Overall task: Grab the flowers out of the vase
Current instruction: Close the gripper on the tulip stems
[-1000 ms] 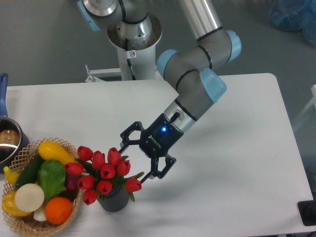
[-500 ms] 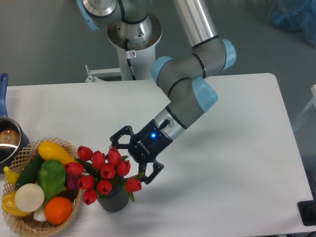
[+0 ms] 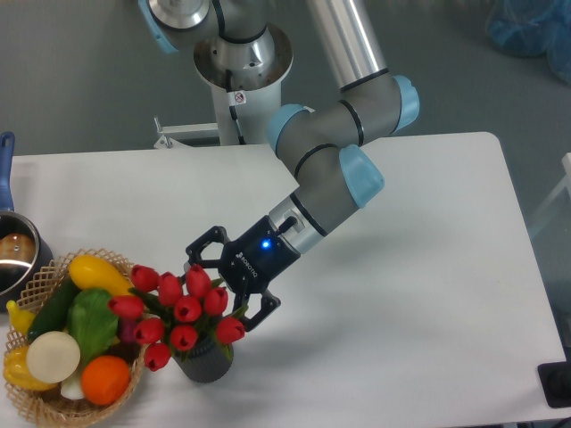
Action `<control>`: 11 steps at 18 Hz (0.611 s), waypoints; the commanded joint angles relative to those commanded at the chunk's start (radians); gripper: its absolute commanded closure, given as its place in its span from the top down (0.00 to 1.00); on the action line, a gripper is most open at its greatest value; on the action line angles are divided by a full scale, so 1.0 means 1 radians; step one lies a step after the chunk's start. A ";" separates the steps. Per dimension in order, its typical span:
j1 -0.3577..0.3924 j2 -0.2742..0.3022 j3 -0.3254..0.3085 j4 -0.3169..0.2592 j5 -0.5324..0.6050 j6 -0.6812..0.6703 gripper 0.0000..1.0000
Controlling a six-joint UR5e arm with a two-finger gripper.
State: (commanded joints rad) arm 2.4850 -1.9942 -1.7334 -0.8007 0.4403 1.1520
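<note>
Red tulips in their vase, gripper at the bunch

The flowers [image 3: 176, 311] stand in the vase [image 3: 204, 365] on the table [image 3: 419, 267], just beside the wicker basket [image 3: 36, 406]; the gripper [image 3: 221, 283] has its fingers spread wide, reaching around the bunch's right side

Red tulip flowers [image 3: 181, 308] with green leaves stand in a dark grey ribbed vase [image 3: 204, 366]. The tool [image 3: 220, 287] is black with a small blue light on its body. The arm [image 3: 343, 134] is silver grey with pale blue joint caps. The table [image 3: 419, 294] is white. A tan wicker basket [image 3: 36, 403] holds yellow, green, white, orange and purple toy produce. A metal pot [image 3: 16, 254] has a blue handle.
</note>
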 joint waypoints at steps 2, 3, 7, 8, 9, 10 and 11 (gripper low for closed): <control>0.006 0.005 0.002 0.000 -0.002 0.006 0.24; 0.009 0.006 0.002 0.000 -0.003 0.006 0.15; 0.009 0.014 0.002 0.000 0.000 0.011 0.00; 0.009 0.015 0.000 0.000 0.000 0.015 0.00; 0.009 0.015 0.000 0.000 0.000 0.017 0.00; 0.011 0.015 0.000 0.000 0.000 0.017 0.00; 0.012 0.017 0.000 0.000 0.000 0.015 0.00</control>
State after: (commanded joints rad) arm 2.4973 -1.9773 -1.7334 -0.8007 0.4403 1.1674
